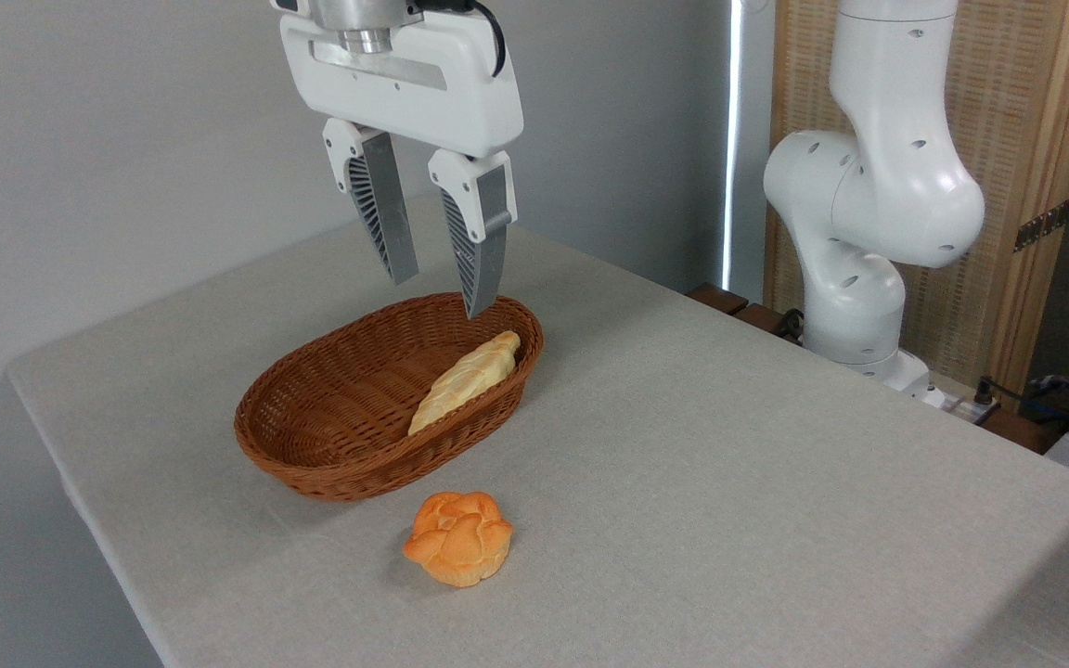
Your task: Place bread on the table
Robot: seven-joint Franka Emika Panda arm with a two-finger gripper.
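The bread (458,539) sits on the table (729,445) at lower centre, just outside the basket (312,436), while the gripper (442,292) hangs above, jaws spread and empty, so the task looks done.

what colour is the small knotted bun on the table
Orange-golden; the small round knotted bun shows best in the fixed camera view.

A plain pale grey wall (126,139) fills the backdrop behind and left of the end effector (442,278), lit evenly and softly. To its right, a narrow bright strip of daylight (732,139) runs down beside a wood-framed woven panel (1036,139), with dark wooden pieces (729,301) low beneath.
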